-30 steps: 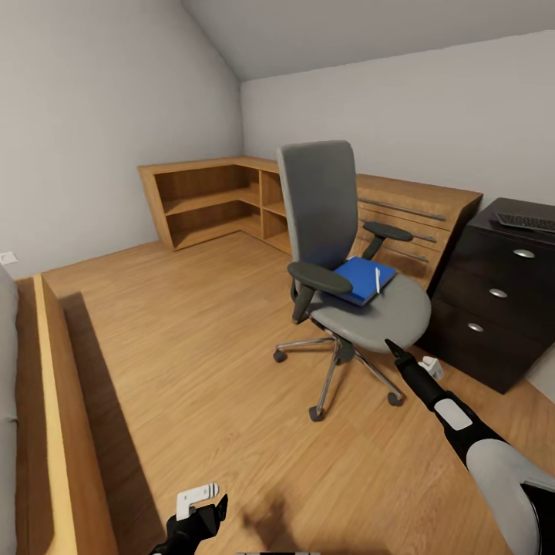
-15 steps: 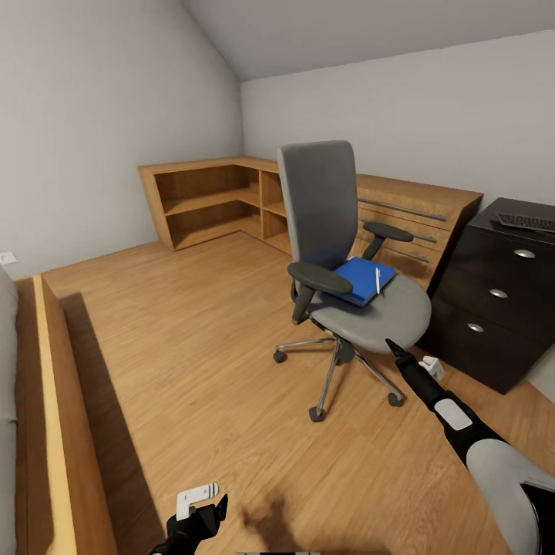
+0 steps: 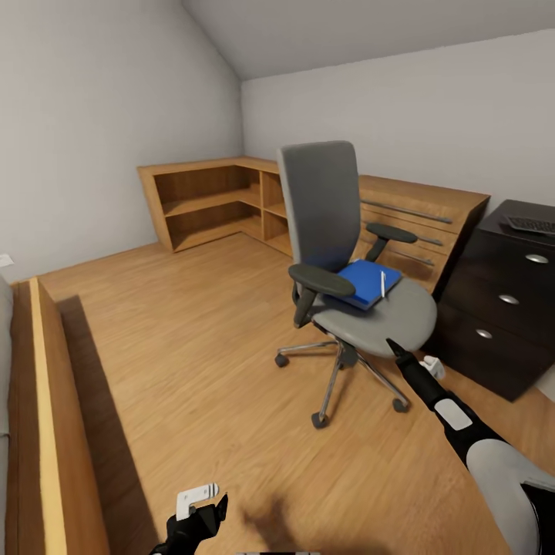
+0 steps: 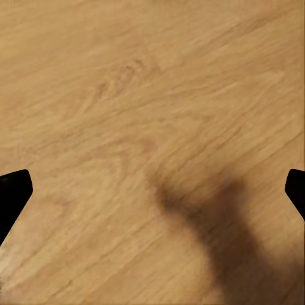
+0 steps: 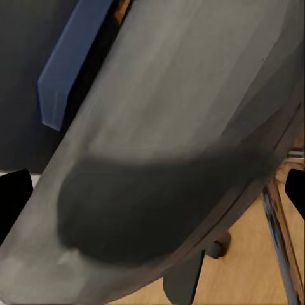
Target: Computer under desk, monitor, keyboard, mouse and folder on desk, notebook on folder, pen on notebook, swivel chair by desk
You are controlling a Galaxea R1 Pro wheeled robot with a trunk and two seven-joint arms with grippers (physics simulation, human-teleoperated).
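Observation:
The grey swivel chair (image 3: 324, 208) stands mid-room on the wood floor. On its seat lies the blue folder (image 3: 358, 281) with the white pen (image 3: 383, 283) on top. At the right edge is the black desk (image 3: 493, 308), and the keyboard (image 3: 532, 225) rests on its top. My right gripper (image 3: 395, 351) is open, just in front of the seat's front edge; its wrist view looks at the seat (image 5: 184, 121) and the folder's edge (image 5: 70, 63). My left gripper (image 3: 206, 515) hangs open low over bare floor (image 4: 127, 95). The computer, monitor, mouse and notebook are out of view.
A light wooden shelf unit (image 3: 204, 196) runs along the back corner, and a light wooden drawer unit (image 3: 420, 212) stands behind the chair. A wooden bed frame (image 3: 50, 416) borders the left side. Open floor lies between me and the chair.
The whole picture has shifted slightly, with chair and desk a little further right, so the camera moved. Both grippers keep their place and stay open.

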